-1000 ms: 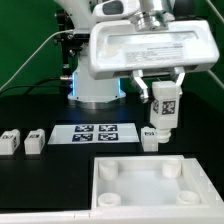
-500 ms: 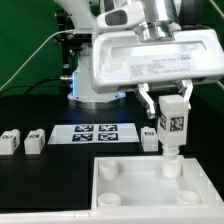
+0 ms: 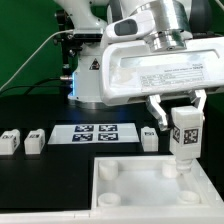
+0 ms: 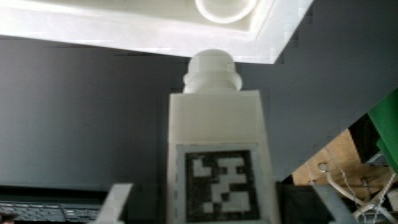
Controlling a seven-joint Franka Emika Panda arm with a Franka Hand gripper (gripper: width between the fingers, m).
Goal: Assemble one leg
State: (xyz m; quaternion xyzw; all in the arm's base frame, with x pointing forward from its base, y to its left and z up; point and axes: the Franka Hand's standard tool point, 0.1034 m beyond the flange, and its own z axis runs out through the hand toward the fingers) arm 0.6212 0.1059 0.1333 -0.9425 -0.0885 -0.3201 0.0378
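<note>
The gripper is clenched on the leg, holding it upright over the far corner of the white tray on the exterior view's right; the tray lies on the dark worktop. In the wrist view the leg's rounded peg points toward a round socket, seemingly off centre. Insertion is the step in hand; the next move probably calls for centring the peg, then lowering it straight

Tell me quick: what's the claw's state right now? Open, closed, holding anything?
Claw: closed, holding the leg upright above the white tray.
</note>
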